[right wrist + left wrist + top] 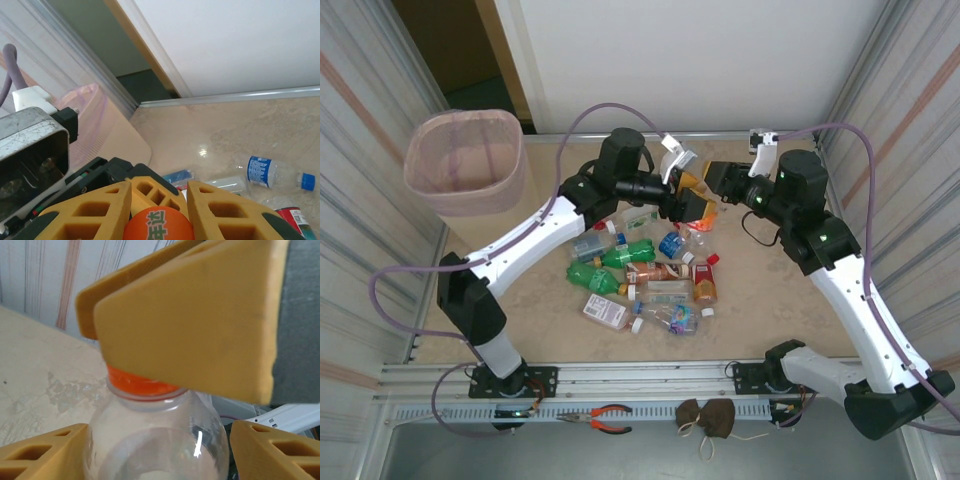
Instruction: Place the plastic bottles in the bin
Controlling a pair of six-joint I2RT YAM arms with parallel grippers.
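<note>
The right fingers [90,220] are squeezed tight on the orange cap [157,225] of a clear bottle [160,440], up above the tabletop [770,290]. The left fingers [45,450] sit on both sides of that bottle, very close, but I cannot tell if they grip it. The other bottles [660,272] lie in a heap on the tabletop, well apart from the pink bin [470,195] in the back left corner.

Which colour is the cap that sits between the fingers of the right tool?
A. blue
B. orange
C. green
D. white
B: in the right wrist view the right tool is shut on the orange cap, and the left wrist view shows this same cap on top of a clear bottle.
</note>
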